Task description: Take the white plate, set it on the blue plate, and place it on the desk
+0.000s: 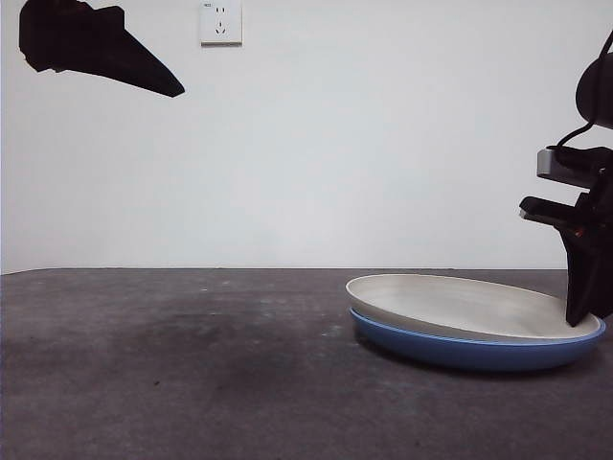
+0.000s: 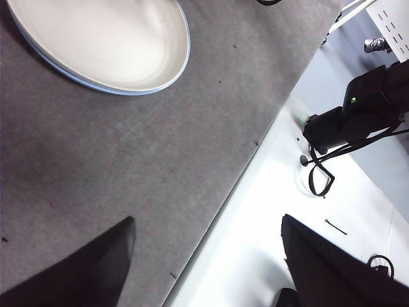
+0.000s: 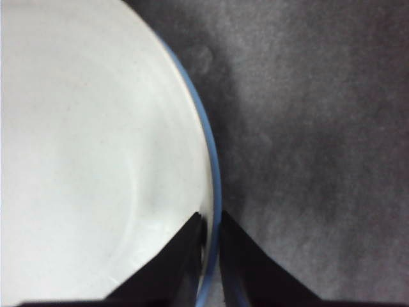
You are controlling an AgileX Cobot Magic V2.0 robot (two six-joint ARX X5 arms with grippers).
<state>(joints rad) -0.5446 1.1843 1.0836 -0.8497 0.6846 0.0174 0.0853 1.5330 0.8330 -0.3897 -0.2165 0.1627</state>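
The white plate (image 1: 460,305) (image 3: 83,160) lies on the blue plate (image 1: 460,352) at the right of the desk (image 1: 192,364), tilted, its left side a little higher. Only a thin blue rim (image 3: 215,167) shows around it in the right wrist view. My right gripper (image 1: 582,309) (image 3: 209,225) stands at the plates' right edge, shut on the white plate's rim, one jaw inside the rim and one outside. My left gripper (image 1: 144,77) (image 2: 208,220) hangs open high at the upper left, holding nothing. Both stacked plates (image 2: 96,38) also appear in the left wrist view.
A white wall with a socket (image 1: 220,21) stands behind the desk. The desk's edge (image 2: 255,153) runs past the left gripper, with a black device and cables (image 2: 345,121) on the pale floor beyond it.
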